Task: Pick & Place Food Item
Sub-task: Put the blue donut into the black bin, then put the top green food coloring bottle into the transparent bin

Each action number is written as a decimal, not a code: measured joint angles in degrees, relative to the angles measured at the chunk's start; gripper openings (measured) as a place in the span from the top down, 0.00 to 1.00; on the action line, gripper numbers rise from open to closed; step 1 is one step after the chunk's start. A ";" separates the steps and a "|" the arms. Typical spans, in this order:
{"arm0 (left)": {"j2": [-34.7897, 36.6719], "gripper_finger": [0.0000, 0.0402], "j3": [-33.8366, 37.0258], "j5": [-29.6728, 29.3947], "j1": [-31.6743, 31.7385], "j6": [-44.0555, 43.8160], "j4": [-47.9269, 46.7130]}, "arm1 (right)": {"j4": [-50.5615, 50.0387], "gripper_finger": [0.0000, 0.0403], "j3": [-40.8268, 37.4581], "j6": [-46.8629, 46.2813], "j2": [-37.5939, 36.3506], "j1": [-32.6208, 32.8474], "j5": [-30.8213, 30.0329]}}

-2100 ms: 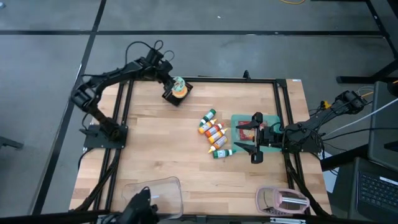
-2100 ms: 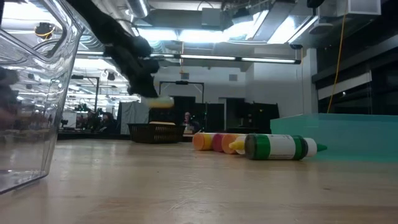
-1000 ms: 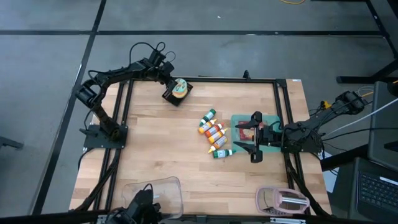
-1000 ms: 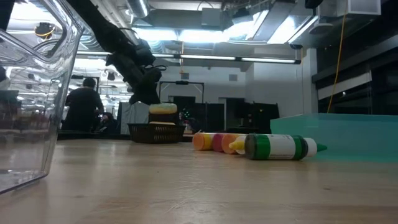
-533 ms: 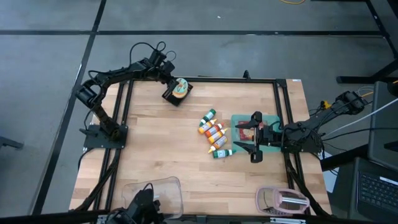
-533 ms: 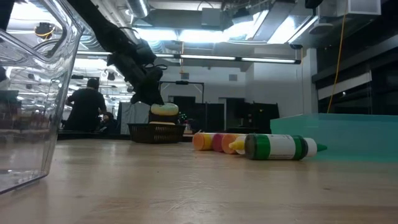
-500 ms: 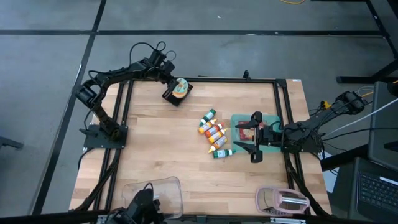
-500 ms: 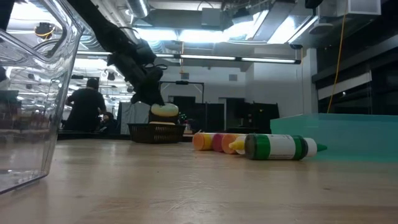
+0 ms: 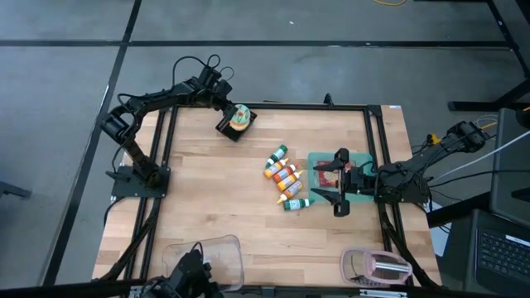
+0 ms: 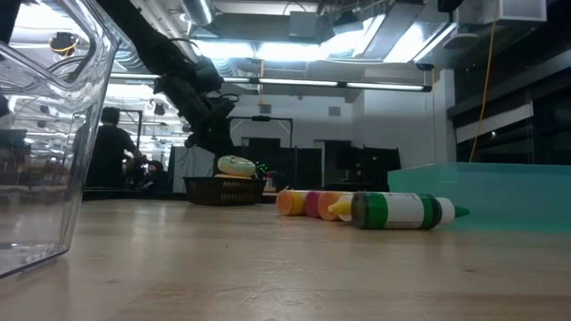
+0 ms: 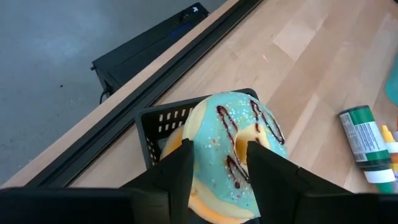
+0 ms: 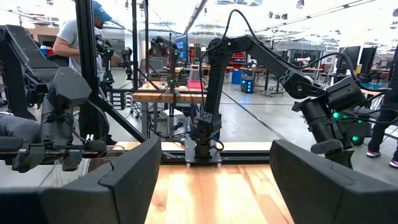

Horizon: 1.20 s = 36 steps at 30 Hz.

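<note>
At the far left corner of the surface (image 9: 215,199), the left gripper (image 9: 229,112) hangs over a black basket (image 11: 152,127), its fingers (image 11: 177,165) parted around a doughnut (image 11: 233,155). The doughnut lies tilted in the basket, with blue icing and brown stripes. The right gripper (image 9: 338,184) waits spread wide over the teal tray (image 9: 316,159).

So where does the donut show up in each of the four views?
High view: donut in the black basket at the table's far left corner, by the left tool.
Low view: donut on the basket, left of centre, in the distance.
Left wrist view: donut fills the centre, between the fingers.
Right wrist view: not in it.
Shared landmark: the black basket.
</note>
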<state>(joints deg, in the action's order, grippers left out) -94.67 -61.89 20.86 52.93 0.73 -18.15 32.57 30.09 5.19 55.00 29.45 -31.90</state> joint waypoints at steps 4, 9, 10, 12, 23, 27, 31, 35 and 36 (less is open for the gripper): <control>0.00 0.64 0.00 -2.60 -0.02 -0.02 0.00 | 0.01 0.27 0.00 0.00 0.00 0.00 -0.01; 0.00 0.64 0.00 -7.64 0.00 -0.04 0.00 | 0.01 0.27 0.00 0.00 0.00 -0.02 -0.01; 0.00 0.64 0.00 -7.94 0.00 -0.06 -0.01 | 0.01 0.27 -0.01 0.00 0.00 0.00 -0.01; 0.00 0.64 0.00 -7.92 0.00 -0.21 0.00 | 0.01 0.27 -0.01 0.00 0.00 0.00 -0.02; 3.81 0.64 0.02 -4.66 -2.58 3.11 6.52 | -0.02 0.27 0.00 0.17 0.00 0.00 -0.02; 9.66 0.64 0.02 3.50 -5.65 1.61 14.55 | -0.02 0.27 0.00 0.33 0.00 0.00 -0.02; 16.93 0.64 0.02 5.05 -11.77 1.70 19.76 | -0.02 0.27 -0.01 0.42 0.00 -0.02 -0.02; 22.84 0.64 0.28 1.29 -21.98 4.40 20.14 | -0.04 0.27 -0.01 0.42 0.00 -0.02 -0.02; 23.95 0.64 0.88 -1.19 -25.14 4.96 19.99 | -0.04 0.27 -0.01 0.40 0.00 0.00 -0.02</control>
<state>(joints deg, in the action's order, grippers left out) -70.73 -61.01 19.67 27.79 5.70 1.84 32.53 30.09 5.59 55.00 29.45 -31.92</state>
